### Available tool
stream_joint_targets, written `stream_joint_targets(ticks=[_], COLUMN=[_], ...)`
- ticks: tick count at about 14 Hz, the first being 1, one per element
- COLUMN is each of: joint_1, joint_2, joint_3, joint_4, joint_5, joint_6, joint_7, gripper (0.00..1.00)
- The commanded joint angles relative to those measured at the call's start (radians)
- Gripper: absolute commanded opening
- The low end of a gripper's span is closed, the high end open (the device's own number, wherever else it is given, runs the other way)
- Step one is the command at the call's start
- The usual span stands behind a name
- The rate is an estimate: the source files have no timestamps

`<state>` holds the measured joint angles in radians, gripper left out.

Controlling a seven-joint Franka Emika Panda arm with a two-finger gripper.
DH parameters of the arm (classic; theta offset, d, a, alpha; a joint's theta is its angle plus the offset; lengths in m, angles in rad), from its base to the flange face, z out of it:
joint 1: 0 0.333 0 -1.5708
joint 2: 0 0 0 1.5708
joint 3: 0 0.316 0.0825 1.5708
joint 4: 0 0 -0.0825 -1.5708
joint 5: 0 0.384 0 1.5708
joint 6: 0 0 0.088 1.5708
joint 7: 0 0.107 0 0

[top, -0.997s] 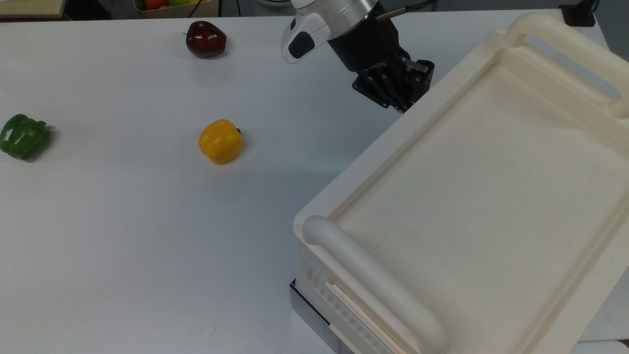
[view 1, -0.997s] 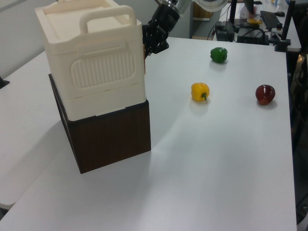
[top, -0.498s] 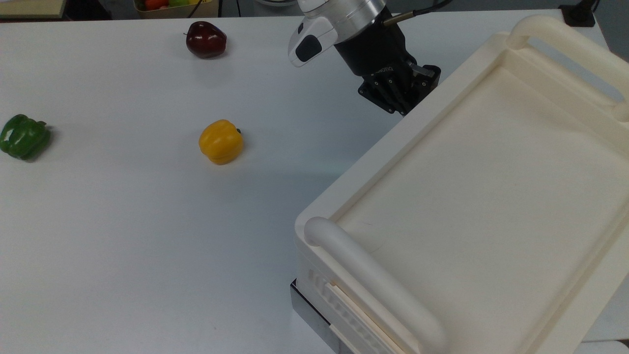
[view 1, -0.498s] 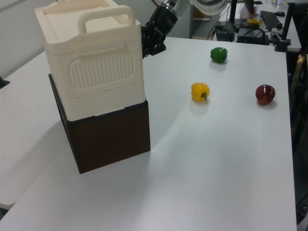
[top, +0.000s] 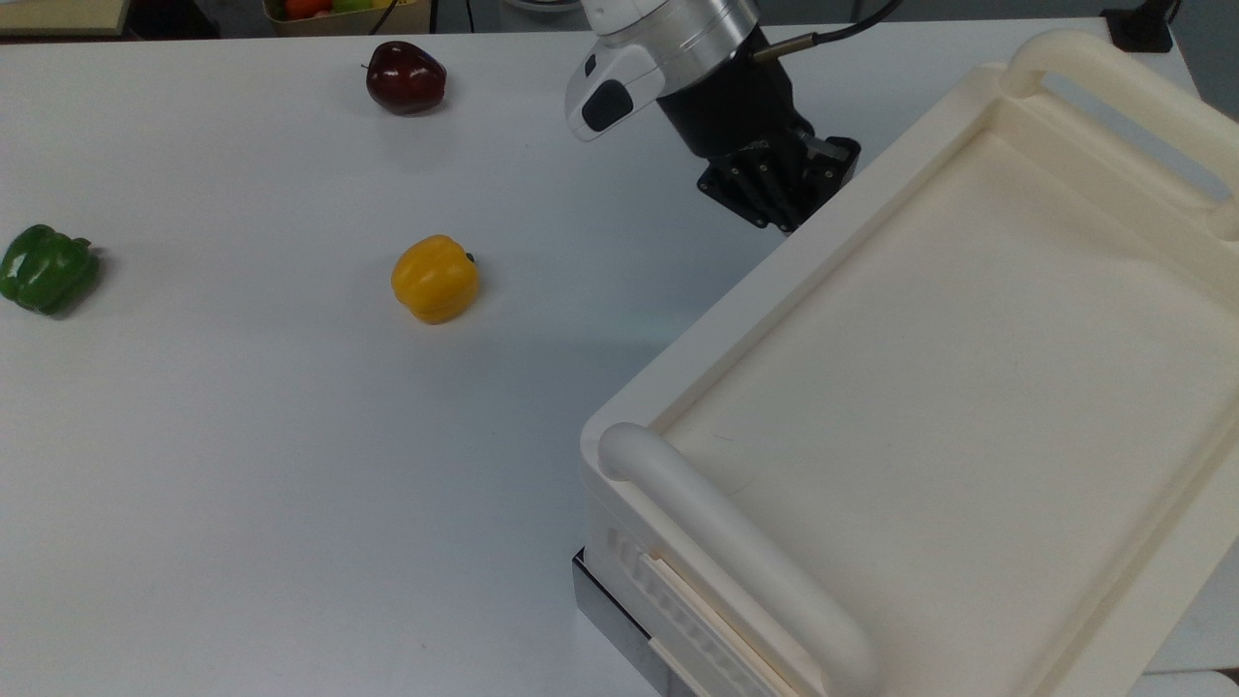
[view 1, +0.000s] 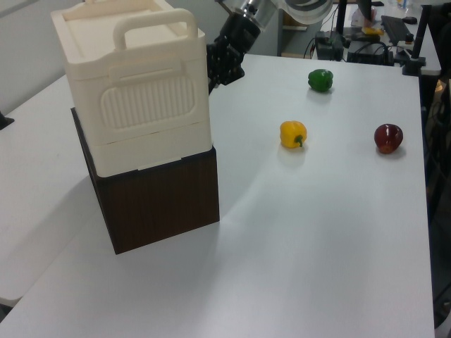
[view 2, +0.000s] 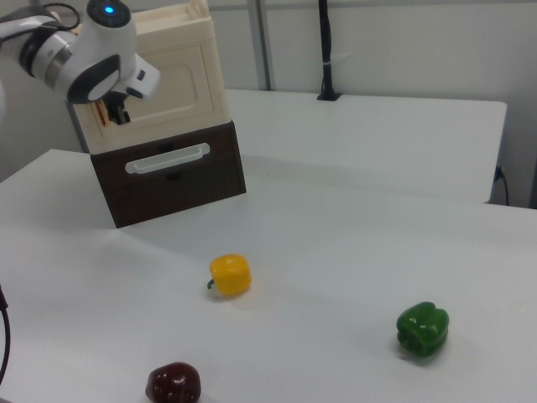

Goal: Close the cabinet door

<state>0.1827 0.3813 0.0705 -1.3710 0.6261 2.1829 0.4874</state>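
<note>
gripper (top: 789, 198): black, pressed up against the cream cabinet's (top: 929, 387) front edge in the top view; fingertips hidden behind the cabinet rim, the fingers are shut, but whether they hold anything thin cannot be told.
gripper, left view (view 1: 222, 60): dark fingers at the cabinet's far upper corner, tips cut off by the cabinet body.
arm, right view (view 2: 88, 59): white and grey wrist covers the left part of the cabinet front; a dark part and a copper-coloured strip show just below it, hard to make out.
cabinet door (view 2: 172, 71): cream panel on the cabinet's front face in the right view, appearing to lie flush with the frame; its left edge is masked by the arm, so full closure cannot be confirmed.
dark drawer (view 2: 168, 172): below the door, pale bar handle, shut.
yellow pepper (top: 435, 279): on the white table (top: 242, 436), well apart from the cabinet.
green pepper (top: 45, 268): near the top view's left edge.
red apple (top: 406, 77): near the table's far edge in the top view.
</note>
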Motion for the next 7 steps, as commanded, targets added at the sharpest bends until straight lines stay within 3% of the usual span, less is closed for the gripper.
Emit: stream_joint_targets(ticks=[1,5,7], joint_1=[-0.080,-0.135,-0.141], joint_2=[-0.036,-0.070,-0.078], joint_3=[-0.012,-0.012,-0.012], joint_4=[-0.008,-0.011,-0.013], joint_5=[-0.046,-0.169,-0.268], joint_6=[-0.220,-0.448,-0.501], joint_7=[-0.110,-0.223,-0.231], gripper=[0.03,0.13,0.13])
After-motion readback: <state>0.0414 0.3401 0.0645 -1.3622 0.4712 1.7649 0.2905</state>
